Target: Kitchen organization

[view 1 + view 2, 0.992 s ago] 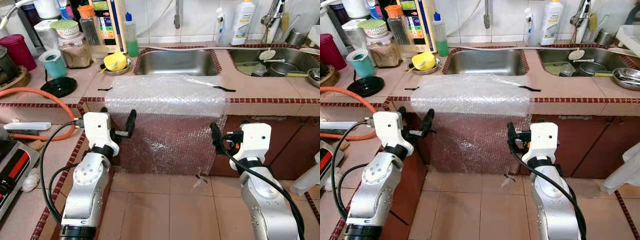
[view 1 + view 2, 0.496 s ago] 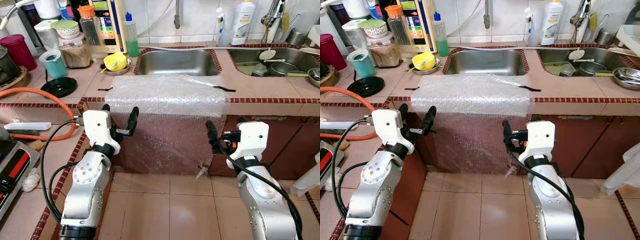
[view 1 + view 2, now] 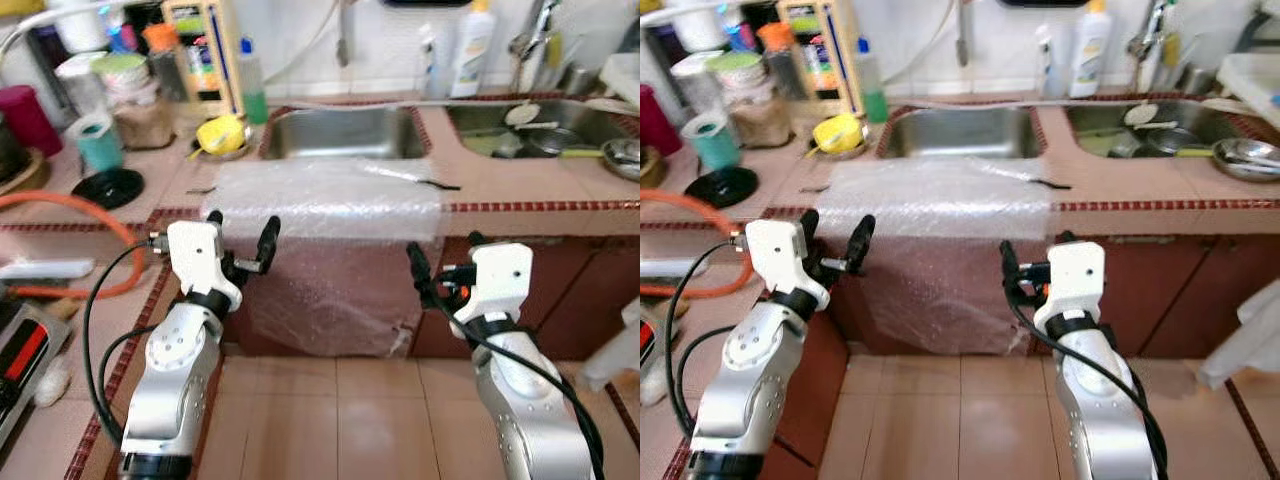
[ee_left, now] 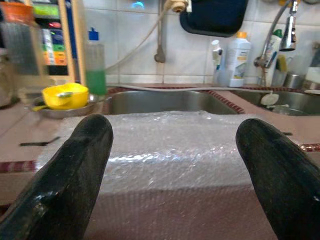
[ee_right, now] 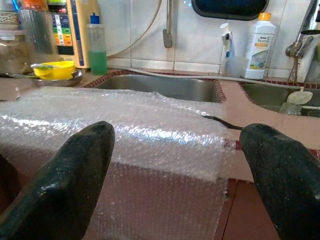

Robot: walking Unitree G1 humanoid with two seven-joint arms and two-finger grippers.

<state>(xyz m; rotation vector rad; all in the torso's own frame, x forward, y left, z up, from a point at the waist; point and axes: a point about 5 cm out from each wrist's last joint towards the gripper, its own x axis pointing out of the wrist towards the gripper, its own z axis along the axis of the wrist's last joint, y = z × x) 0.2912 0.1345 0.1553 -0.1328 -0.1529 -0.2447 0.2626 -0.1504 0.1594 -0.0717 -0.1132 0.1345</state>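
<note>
A clear bubble wrap sheet (image 3: 330, 200) lies on the tiled counter in front of the left sink (image 3: 345, 135) and hangs down over the cabinet front. Short black tape strips (image 3: 440, 184) sit at its upper corners. My left gripper (image 3: 240, 240) is open beside the sheet's left hanging edge, just below counter level. My right gripper (image 3: 442, 262) is open at the sheet's lower right part. In the wrist views each pair of fingers (image 4: 80, 165) (image 5: 75, 175) stands wide apart, with the bubble wrap (image 4: 170, 145) (image 5: 130, 130) ahead and nothing held.
The right sink (image 3: 560, 115) holds dishes. A yellow bowl (image 3: 222, 132), a teal cup (image 3: 97, 140), jars and a green soap bottle (image 3: 250, 75) stand at the back left. An orange hose (image 3: 60, 200) curves over the left counter. Tiled floor (image 3: 340, 420) lies below.
The camera has shifted and the picture is now blurred. My right gripper has moved a little left toward the sheet's hanging edge. The left gripper has hardly moved.
</note>
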